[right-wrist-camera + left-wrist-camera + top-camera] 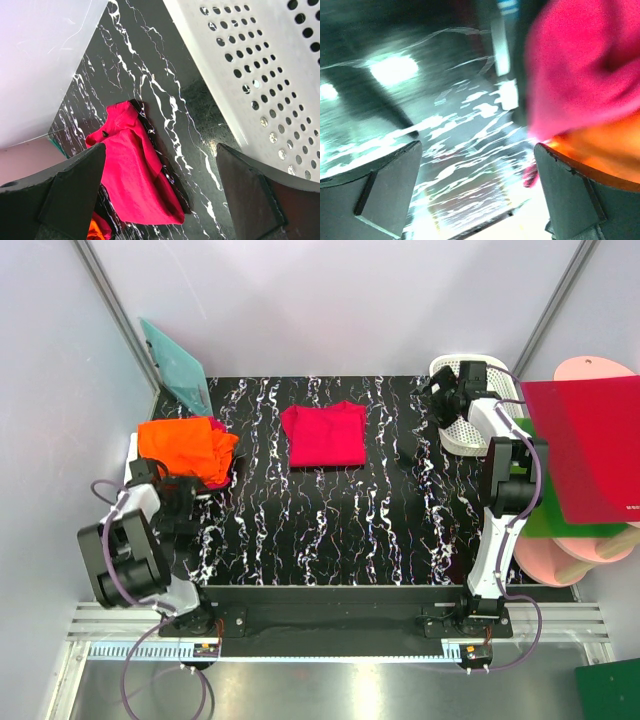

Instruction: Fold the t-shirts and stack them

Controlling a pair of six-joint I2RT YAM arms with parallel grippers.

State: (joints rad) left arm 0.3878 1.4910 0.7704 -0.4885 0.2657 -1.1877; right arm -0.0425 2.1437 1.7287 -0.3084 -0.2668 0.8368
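T-shirts: the crimson t-shirt (323, 435) lies folded mid-table; the orange t-shirt (185, 448) is stacked at the left edge over pink cloth (580, 65); your left gripper (476, 150), spread and empty, sits beside that stack; the right gripper (161, 150), also spread, hangs by the white basket (462, 435); a deep pinch could lift both layers together.

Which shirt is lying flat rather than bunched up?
The crimson-pink t-shirt, centre back, lies flat; the orange t-shirt is partly rumpled at the left.
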